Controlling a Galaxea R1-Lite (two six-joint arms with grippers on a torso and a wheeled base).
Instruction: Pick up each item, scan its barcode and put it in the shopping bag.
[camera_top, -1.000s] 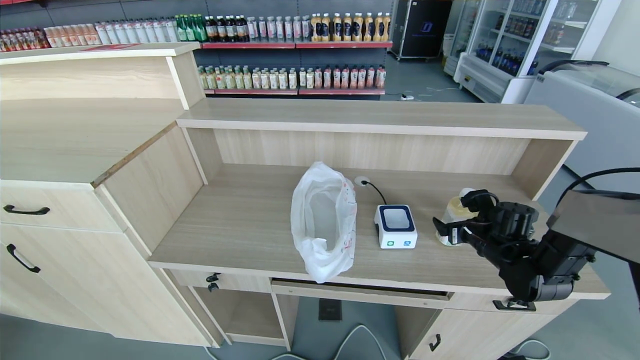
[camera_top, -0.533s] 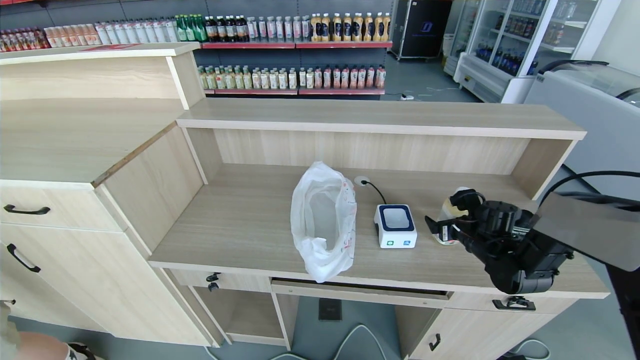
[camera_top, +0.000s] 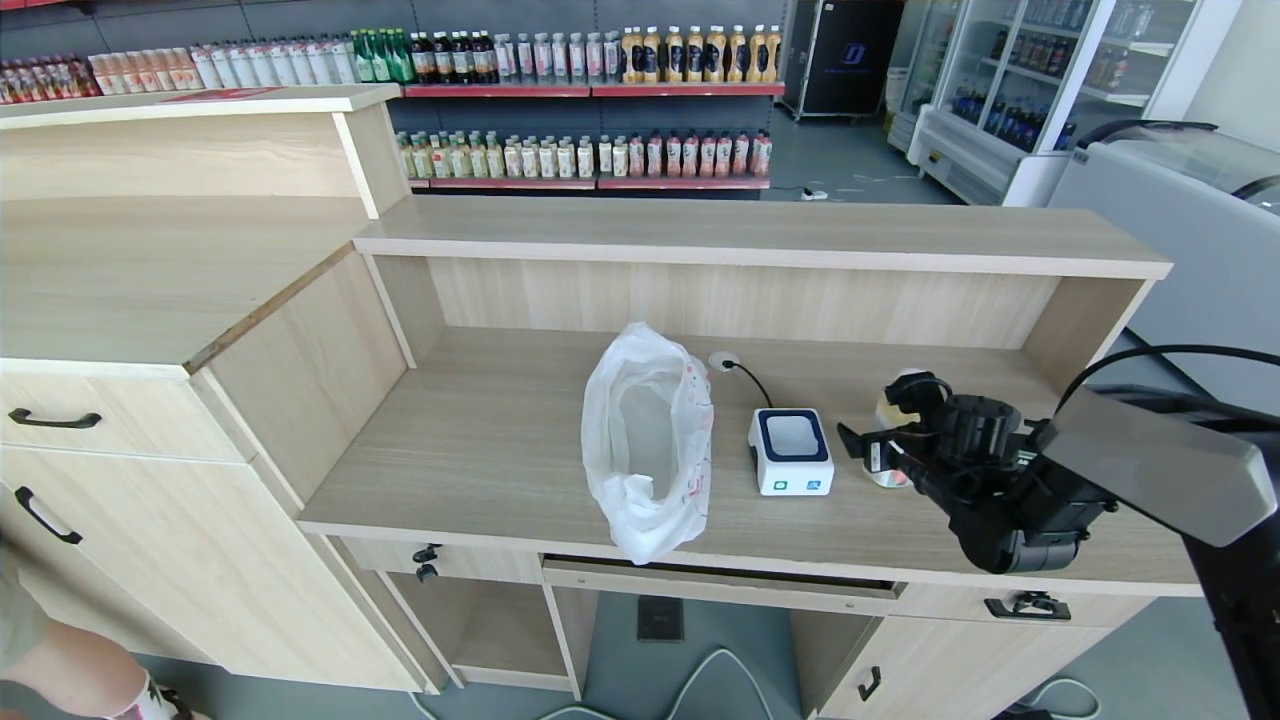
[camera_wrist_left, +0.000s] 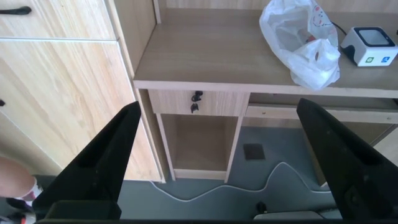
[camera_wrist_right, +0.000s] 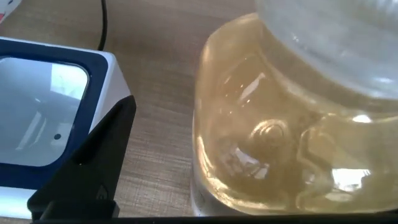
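Observation:
A clear bottle of yellowish liquid (camera_top: 884, 462) (camera_wrist_right: 280, 143) is upright at the counter's right, just right of the white scanner (camera_top: 790, 452) (camera_wrist_right: 43, 112). My right gripper (camera_top: 878, 425) is open around the bottle, and one of its fingers (camera_wrist_right: 87, 168) lies between bottle and scanner. I cannot tell whether the bottle's base touches the counter. The white shopping bag (camera_top: 650, 440) (camera_wrist_left: 301, 37) stands open left of the scanner. My left gripper (camera_wrist_left: 217, 165) is open, holds nothing, and hangs in front of the counter, higher than its top.
The wooden counter (camera_top: 480, 440) has a raised back ledge and a side wall on the right. The scanner's black cable (camera_top: 748, 380) runs to a hole at the back. Drawers and an open cubby (camera_wrist_left: 199, 143) sit under the counter.
My right gripper has moved a little left, towards the scanner. Bag and scanner have stayed put.

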